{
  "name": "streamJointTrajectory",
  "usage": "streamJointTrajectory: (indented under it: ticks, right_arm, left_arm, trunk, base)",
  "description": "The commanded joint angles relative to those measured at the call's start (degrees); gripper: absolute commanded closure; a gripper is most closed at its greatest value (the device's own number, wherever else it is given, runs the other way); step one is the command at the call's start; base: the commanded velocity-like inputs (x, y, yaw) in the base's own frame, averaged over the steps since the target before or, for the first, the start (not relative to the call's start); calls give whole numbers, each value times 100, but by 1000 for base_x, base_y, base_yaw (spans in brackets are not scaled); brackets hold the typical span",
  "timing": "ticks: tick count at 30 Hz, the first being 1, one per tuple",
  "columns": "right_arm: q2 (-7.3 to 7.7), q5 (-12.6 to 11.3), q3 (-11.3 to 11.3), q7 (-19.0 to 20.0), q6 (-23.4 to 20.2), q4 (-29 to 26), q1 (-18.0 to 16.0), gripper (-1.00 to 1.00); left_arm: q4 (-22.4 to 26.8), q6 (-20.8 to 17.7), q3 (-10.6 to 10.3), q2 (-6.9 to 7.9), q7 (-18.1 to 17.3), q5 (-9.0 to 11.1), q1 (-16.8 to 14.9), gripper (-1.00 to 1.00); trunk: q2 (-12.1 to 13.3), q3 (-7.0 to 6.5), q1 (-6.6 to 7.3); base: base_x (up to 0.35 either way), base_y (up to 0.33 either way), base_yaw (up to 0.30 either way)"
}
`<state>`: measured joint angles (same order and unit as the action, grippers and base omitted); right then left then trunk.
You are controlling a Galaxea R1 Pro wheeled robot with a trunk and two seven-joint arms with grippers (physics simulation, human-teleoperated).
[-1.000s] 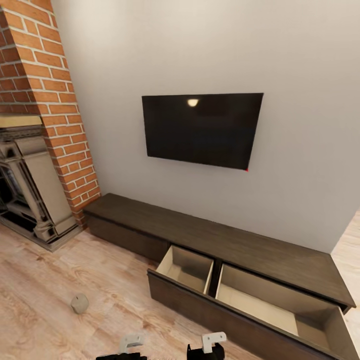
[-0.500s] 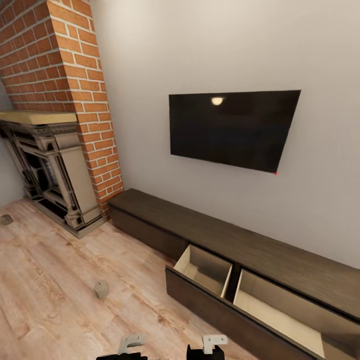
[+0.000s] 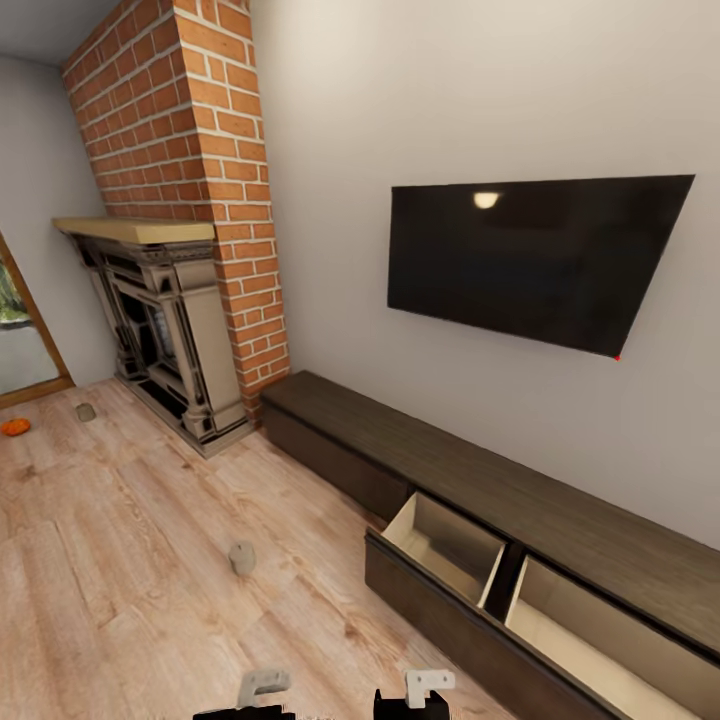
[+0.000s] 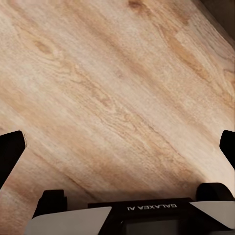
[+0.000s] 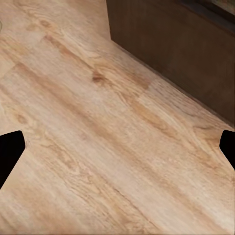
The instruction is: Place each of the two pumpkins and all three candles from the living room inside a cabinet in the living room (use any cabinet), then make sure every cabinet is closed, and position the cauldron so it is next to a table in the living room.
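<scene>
The long dark-brown cabinet (image 3: 420, 450) runs along the white wall, and one wide drawer (image 3: 470, 560) stands pulled out with pale beige compartments showing inside. One candle (image 3: 242, 557) stands on the wood floor, left of the open drawer. A second candle (image 3: 86, 411) and an orange pumpkin (image 3: 14, 427) lie far off at the left. My left gripper (image 4: 117, 147) is open over bare floor. My right gripper (image 5: 117, 147) is open too, over floor beside the cabinet's dark front (image 5: 171, 44).
An ornate beige fireplace (image 3: 165, 320) stands against a red brick chimney (image 3: 190, 150) at the left. A black TV (image 3: 530, 260) hangs above the cabinet. A doorway (image 3: 20, 330) opens at the far left. Open wood floor (image 3: 130, 560) lies between me and the fireplace.
The camera has turned left, so everything has shifted right in the picture. The whole fireplace, the second candle and the pumpkin have come into view. Nothing on the floor has moved.
</scene>
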<state>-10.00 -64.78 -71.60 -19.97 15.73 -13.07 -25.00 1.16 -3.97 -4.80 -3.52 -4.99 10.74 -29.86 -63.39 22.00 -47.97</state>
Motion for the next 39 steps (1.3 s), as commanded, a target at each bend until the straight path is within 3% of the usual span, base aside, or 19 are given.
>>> streamJointTrajectory:
  ticks: [1, 39]
  right_arm:
    - [0, -52, -47, -25, 27, -3, -5, -100]
    - [0, -52, -47, -25, 27, 6, -5, -100]
  left_arm:
    - [7, -31, -48, 0, -11, 60, -3, -100]
    - [7, -34, -48, -8, -20, 60, -3, -100]
  trunk:
    - [-4, 7, 0]
    - [-4, 9, 0]
  base:
    - [0, 0, 288]
    - [0, 0, 292]
